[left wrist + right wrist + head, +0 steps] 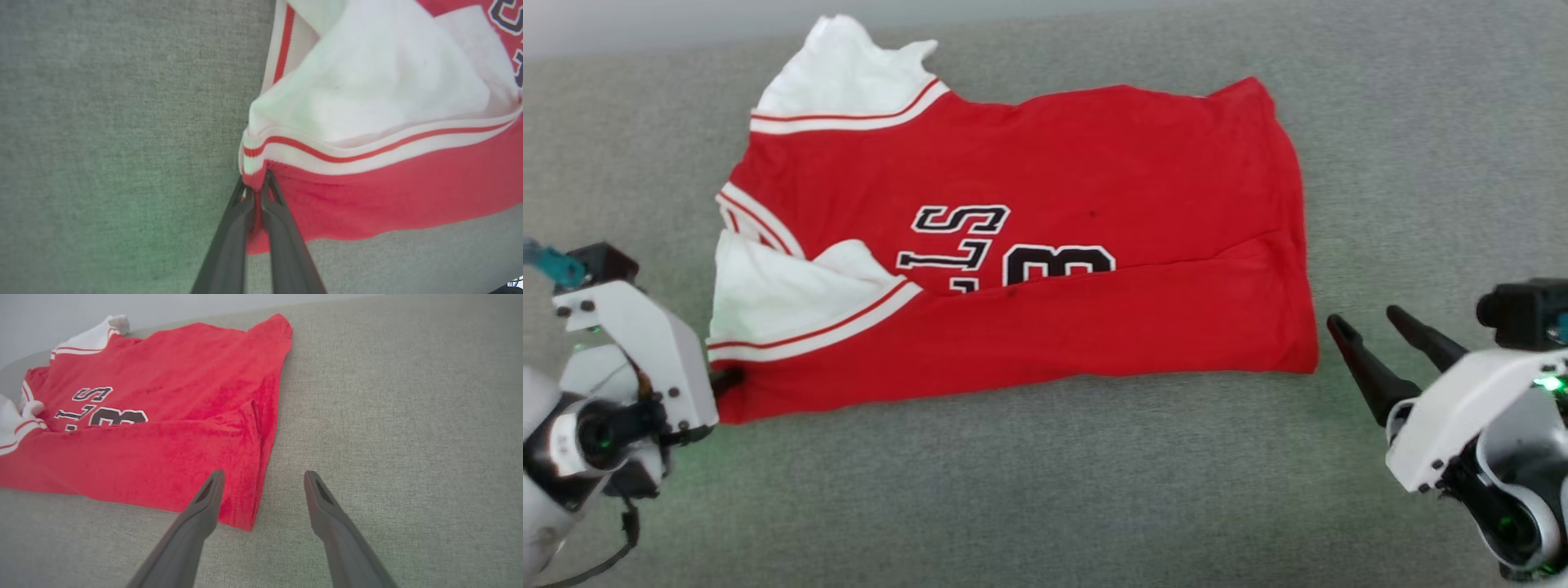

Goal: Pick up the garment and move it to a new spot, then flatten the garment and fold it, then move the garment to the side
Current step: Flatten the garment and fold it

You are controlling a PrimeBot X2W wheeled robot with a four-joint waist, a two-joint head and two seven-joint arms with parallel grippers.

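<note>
Dark left gripper [256,180] is clamped on the near-left corner of the red white-sleeved jersey garment [1094,163]; right gripper [1365,317] is spread empty beside the near-right corner.

Red, white-sleeved garment [1094,163] lies folded lengthwise — near edge doubled over lettering.

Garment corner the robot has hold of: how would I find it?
On the grey surface lies a red garment. Follow its edge nearest the robot to the left end, next to the white sleeve with striped trim. That red corner alone is pinched between the shut left jaws; the right corner lies free.
</note>
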